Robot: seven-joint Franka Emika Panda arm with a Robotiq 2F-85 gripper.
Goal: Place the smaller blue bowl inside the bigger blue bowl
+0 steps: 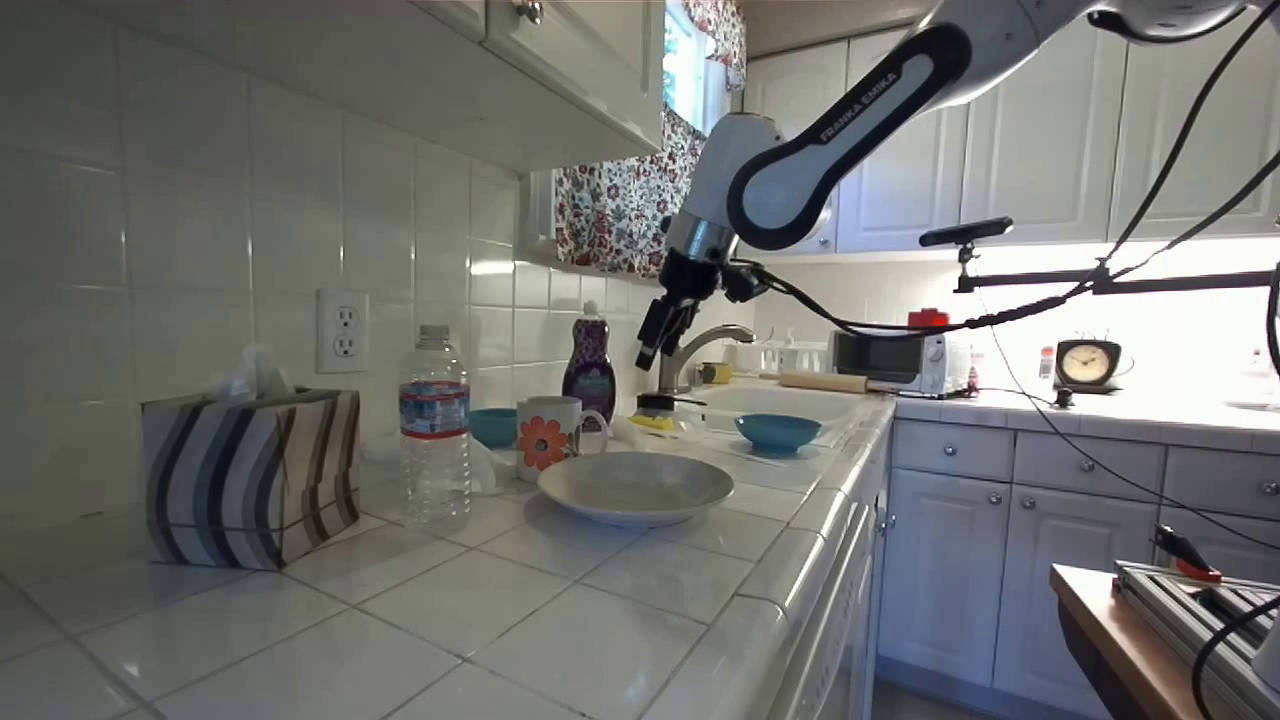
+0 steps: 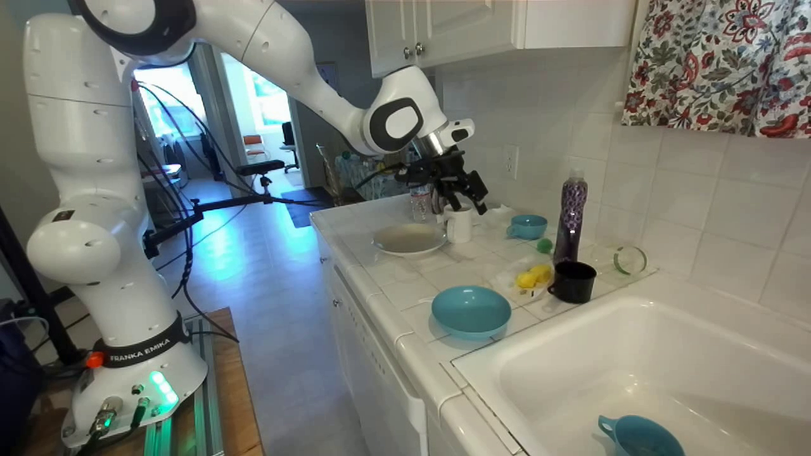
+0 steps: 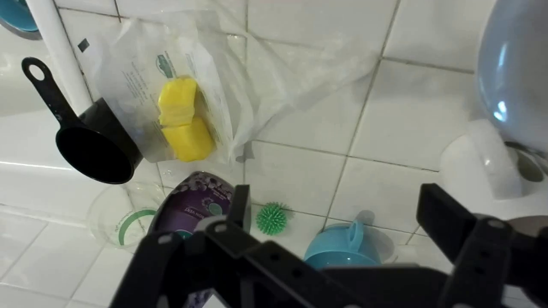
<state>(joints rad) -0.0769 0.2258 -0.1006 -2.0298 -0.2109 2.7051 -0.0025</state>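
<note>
1. The end effector (image 3: 335, 201) hangs in the air above the tiled tabletop (image 1: 560, 620), its two black jaws spread widely apart.
2. Below it, framed between the jaws in the wrist view, the smaller blue bowl (image 3: 342, 246) stands on the tabletop; it has a loop handle and sits upright, apart from the end effector.
3. Just beside that bowl is a green spiky ball (image 3: 271, 218), and near the ball a purple dish soap bottle (image 2: 569, 218) stands upright.
4. A white mug (image 1: 546, 437) with an orange flower stands near the smaller blue bowl. A large pale dish (image 1: 636, 487) is just beside the mug; whether they touch cannot be told.
5. Two yellow blocks (image 3: 184, 122) lie together on a crumpled, printed wrapper (image 3: 139, 85), with a black measuring cup (image 2: 573, 283) next to it.
6. Well apart from the smaller one, the bigger blue bowl (image 2: 471, 310) rests upright on the tabletop near the corner of the white sink (image 2: 640, 354).
7. Inside the sink is a blue handled cup (image 2: 646, 436).
8. In an exterior view, a clear water bottle (image 1: 435, 420) stands between the mug and a striped tissue box (image 1: 250, 480).
</note>
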